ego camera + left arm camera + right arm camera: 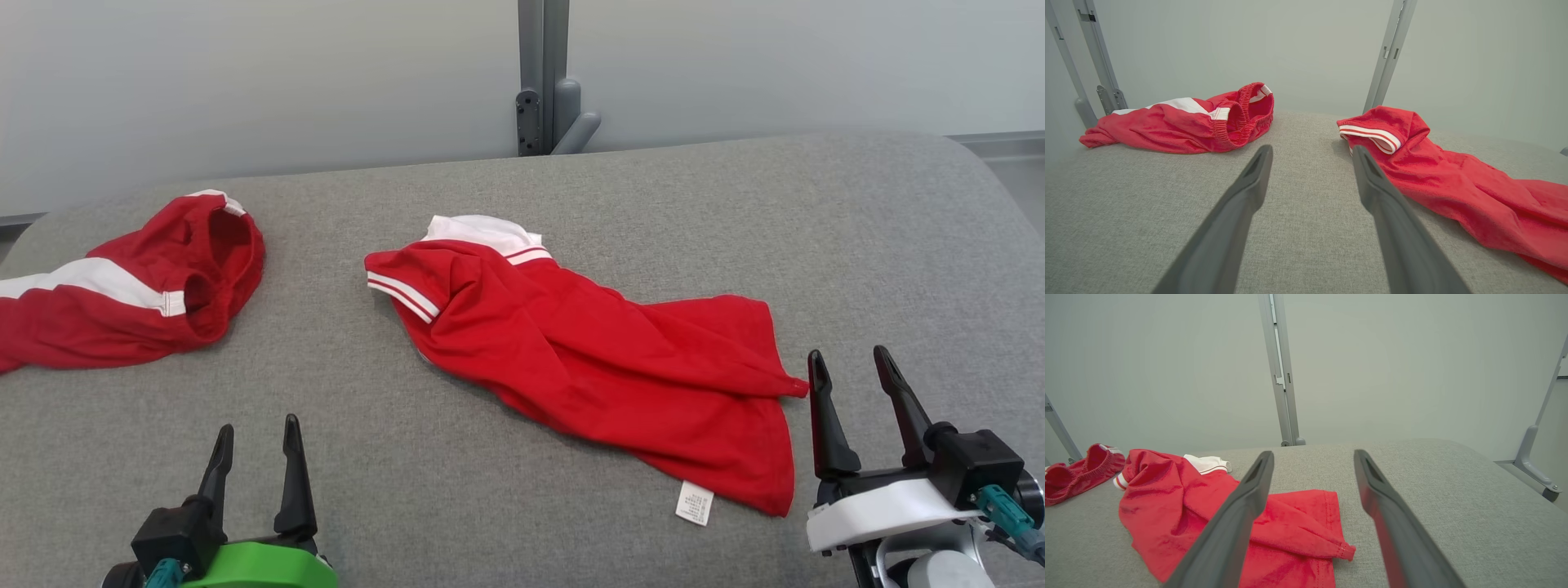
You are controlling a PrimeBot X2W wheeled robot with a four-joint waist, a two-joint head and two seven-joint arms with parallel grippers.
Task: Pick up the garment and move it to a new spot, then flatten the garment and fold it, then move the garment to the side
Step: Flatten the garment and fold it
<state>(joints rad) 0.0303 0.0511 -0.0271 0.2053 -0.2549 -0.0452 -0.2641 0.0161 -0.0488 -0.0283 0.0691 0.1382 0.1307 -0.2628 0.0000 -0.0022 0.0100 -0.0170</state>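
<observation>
Trouble starts close in: the left gripper (258, 429) and right gripper (851, 359) both hover with fingers apart, holding nothing, over the grey table (490, 506). A pinch at the near hem may catch only 1 layer of the bunched red shirt (588, 359), so it would drag twisted. The shirt lies mid-table, its long axis diagonal. It runs from the hem and care label (694, 502) by the right gripper to the white collar (482, 233) farther left. Beyond, at far left, the red shorts (122, 286) could be grabbed by mistake.
</observation>
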